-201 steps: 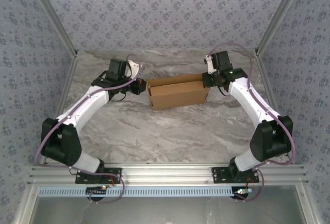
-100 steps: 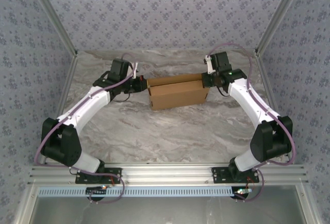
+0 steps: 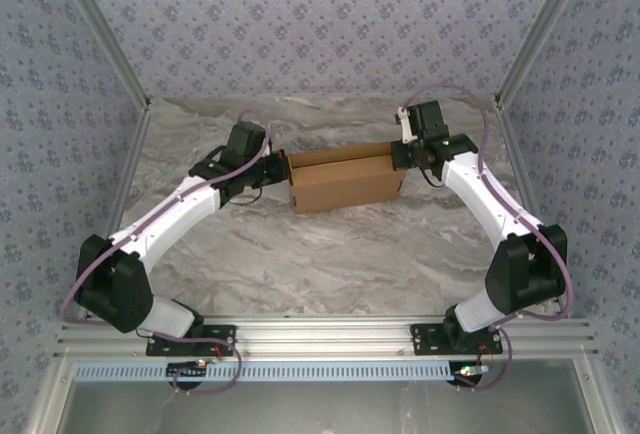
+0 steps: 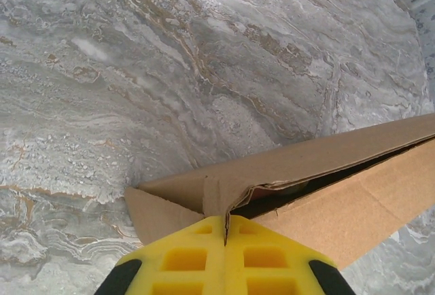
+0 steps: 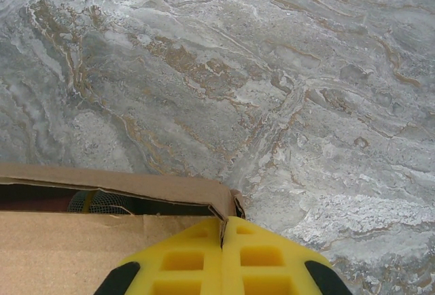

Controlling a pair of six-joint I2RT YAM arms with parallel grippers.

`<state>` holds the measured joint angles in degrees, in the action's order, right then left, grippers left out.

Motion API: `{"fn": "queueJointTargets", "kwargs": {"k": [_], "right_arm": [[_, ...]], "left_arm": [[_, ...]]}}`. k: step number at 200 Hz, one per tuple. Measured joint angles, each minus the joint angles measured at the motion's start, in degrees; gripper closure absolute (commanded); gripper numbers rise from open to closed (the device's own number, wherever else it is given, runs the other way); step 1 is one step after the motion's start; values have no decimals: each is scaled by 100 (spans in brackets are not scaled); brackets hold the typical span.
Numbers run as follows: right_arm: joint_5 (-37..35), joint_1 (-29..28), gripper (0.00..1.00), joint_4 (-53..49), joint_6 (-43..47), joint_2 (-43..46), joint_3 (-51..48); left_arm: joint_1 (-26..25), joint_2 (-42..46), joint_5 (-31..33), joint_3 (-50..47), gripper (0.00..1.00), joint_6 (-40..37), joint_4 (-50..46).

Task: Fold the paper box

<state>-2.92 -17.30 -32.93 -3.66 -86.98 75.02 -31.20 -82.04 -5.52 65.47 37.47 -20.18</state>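
Jaws closed, my left gripper [image 4: 225, 221] and right gripper [image 5: 222, 221] press the box [image 3: 340, 182] ends; next I should tuck its gaping lid [image 4: 353, 196].

paper box [image 3: 343, 182]: plain brown cardboard, no print. Near face is lighter tan, top flap a shade darker, gap under the flap near-black.
table [image 3: 320, 254]: grey marble pattern, white streaks, rusty-brown veins.
walls [image 3: 300, 24]: pale blue-grey wallpaper, small repeating floral motif.
left arm [image 3: 170, 209], right arm [image 3: 485, 199]: white links, black joints and bases.
cables [image 3: 455, 86]: lilac.
green light [image 3: 437, 140] on the right arm's wrist.
left gripper [image 4: 225, 230], right gripper [image 5: 222, 230]: bright yellow fingers with a grid of recesses, black patches at the outer corners.
frame [image 3: 330, 332]: silver aluminium, with a light-blue strip [image 3: 300, 369] below it.
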Motion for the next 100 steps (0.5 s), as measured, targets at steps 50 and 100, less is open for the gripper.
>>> {"fn": "queueJointTargets", "kwargs": {"k": [50,100], "right_arm": [[-85,-11,94,0,-2,0,0],[-138,-11,94,4,-2,0,-7]], "left_arm": [[-415,144,734,-302,100,361,358],[-863,431,1523,-933,99,417,1054]]}}
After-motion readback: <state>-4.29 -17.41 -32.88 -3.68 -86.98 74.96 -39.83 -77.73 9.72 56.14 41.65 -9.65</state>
